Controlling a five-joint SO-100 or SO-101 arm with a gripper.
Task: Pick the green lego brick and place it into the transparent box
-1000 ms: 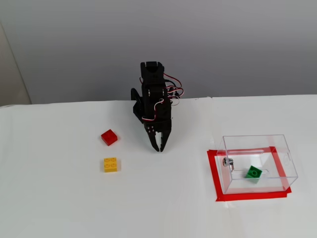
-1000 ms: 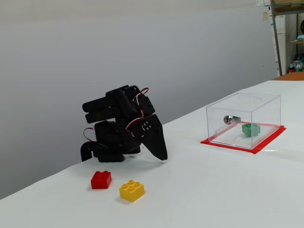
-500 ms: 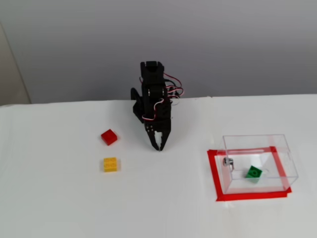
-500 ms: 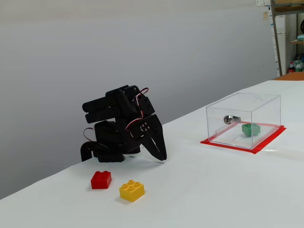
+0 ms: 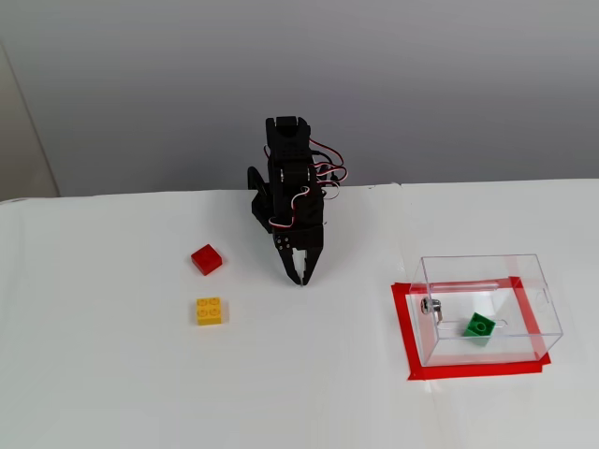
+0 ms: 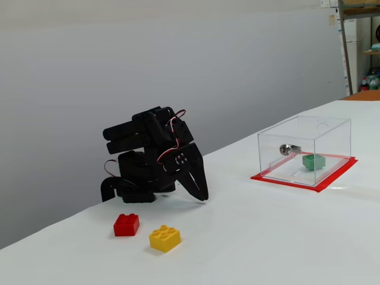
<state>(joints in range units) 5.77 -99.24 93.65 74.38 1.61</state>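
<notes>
The black arm is folded back compactly over its base near the rear of the white worktop [image 5: 112, 374], its upper segments stacked and the wrist bent so the gripper [image 5: 300, 277] [image 6: 203, 198] points down with its tips at or just above the surface, jaws closed together and holding nothing. The green lego brick [image 5: 479, 325] [image 6: 313, 161] lies on the floor of the transparent box [image 5: 524, 271] [image 6: 332, 127], at about 4 o'clock from the gripper in the higher fixed view. The red brick [image 5: 207, 258] and yellow brick [image 5: 209, 310] lie well apart from the gripper, at about 9 and 8 o'clock.
</notes>
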